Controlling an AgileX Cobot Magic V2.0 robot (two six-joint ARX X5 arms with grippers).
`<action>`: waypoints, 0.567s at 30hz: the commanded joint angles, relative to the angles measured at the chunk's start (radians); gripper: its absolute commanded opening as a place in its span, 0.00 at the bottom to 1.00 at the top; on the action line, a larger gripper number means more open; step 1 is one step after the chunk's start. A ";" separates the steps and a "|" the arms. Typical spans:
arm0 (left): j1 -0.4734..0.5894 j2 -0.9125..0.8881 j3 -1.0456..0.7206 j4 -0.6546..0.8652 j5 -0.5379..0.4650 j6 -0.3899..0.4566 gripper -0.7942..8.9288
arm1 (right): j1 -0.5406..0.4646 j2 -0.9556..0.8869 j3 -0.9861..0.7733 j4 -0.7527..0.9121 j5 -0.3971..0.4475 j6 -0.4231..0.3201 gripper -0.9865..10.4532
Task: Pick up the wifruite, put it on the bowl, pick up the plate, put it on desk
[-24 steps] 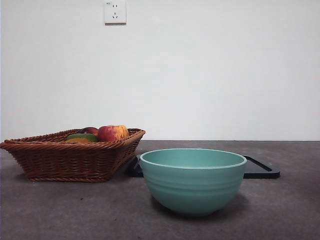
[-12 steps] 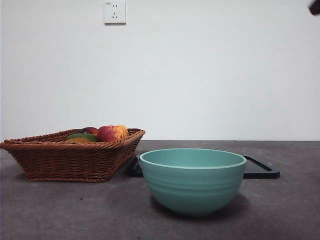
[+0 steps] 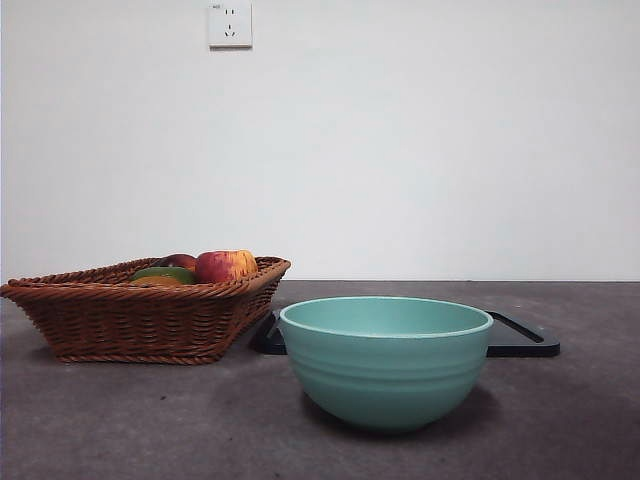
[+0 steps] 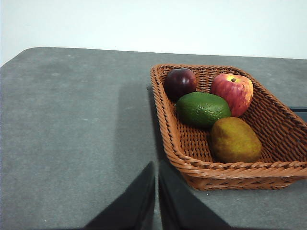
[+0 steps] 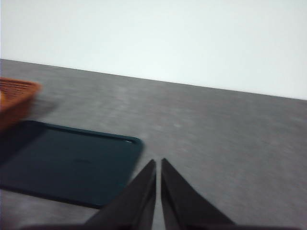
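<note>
On the desk (image 3: 120, 420) stands the ribbed mint-green bowl (image 3: 386, 362); both pincers (image 4: 156, 191) (image 5: 158, 189) are closed, empty.

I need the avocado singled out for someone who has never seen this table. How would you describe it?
Find the brown wicker basket on the grey desk. Four fruits lie in it, and the avocado is in the middle, between the dark plum, the red apple and a brownish-yellow fruit. It is the only dark green one, oval with a pebbled skin.
</note>
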 commanded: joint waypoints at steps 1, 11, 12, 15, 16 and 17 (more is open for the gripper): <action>0.002 -0.003 -0.020 -0.008 0.003 -0.003 0.09 | -0.027 -0.029 -0.026 0.017 0.029 -0.009 0.09; 0.002 -0.003 -0.020 -0.008 0.003 -0.003 0.09 | -0.091 -0.099 -0.108 0.014 0.047 -0.008 0.09; 0.002 -0.003 -0.020 -0.008 0.003 -0.003 0.09 | -0.092 -0.099 -0.114 0.011 0.047 -0.006 0.09; 0.002 -0.003 -0.020 -0.008 0.003 -0.003 0.09 | -0.092 -0.099 -0.143 0.008 0.047 0.004 0.09; 0.002 -0.003 -0.020 -0.008 0.003 -0.003 0.09 | -0.092 -0.099 -0.143 -0.017 0.047 0.006 0.09; 0.002 -0.003 -0.020 -0.008 0.003 -0.003 0.09 | -0.092 -0.099 -0.143 -0.040 0.047 0.007 0.09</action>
